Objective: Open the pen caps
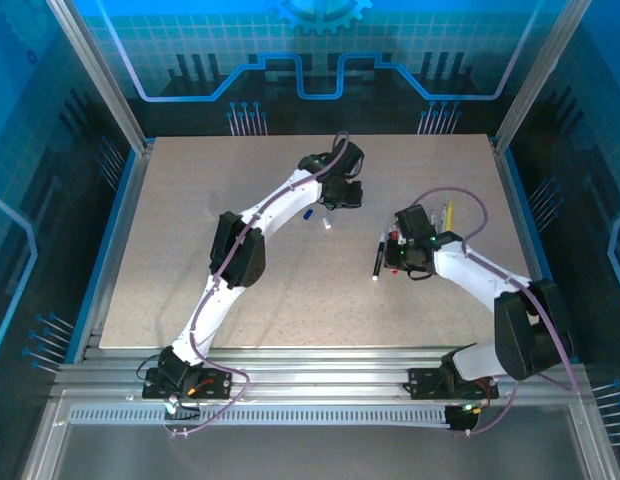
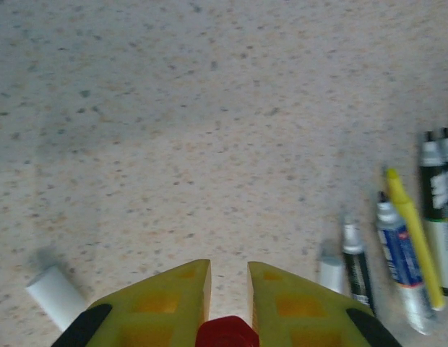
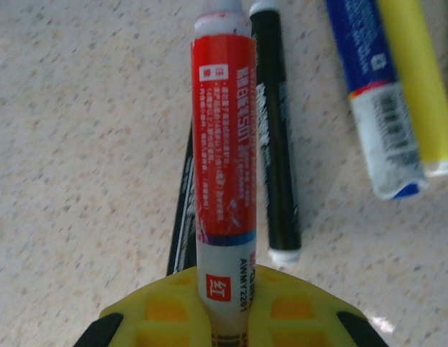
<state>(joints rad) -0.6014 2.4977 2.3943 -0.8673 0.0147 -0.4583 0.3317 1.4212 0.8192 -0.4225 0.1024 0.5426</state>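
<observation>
My left gripper (image 2: 228,278) is shut on a red pen cap (image 2: 226,332), which sits deep between the yellow fingers (image 2: 166,300) above bare tabletop. In the top view this gripper (image 1: 341,198) hangs over the far middle of the table. A white pen cap (image 2: 56,296) lies down to its left. My right gripper (image 3: 225,278) is shut on the white end of a red pen (image 3: 224,144), whose barrel points away from the fingers. In the top view the right gripper (image 1: 400,238) stands right of centre. Loose blue (image 1: 307,213) and white (image 1: 328,226) pen caps lie between the arms.
Several pens lie side by side beyond the right gripper: a black one (image 3: 274,137), a blue one (image 3: 372,94) and a yellow one (image 3: 419,79). Another black pen (image 1: 378,260) lies to its left. The same row of pens (image 2: 401,260) sits right of the left gripper.
</observation>
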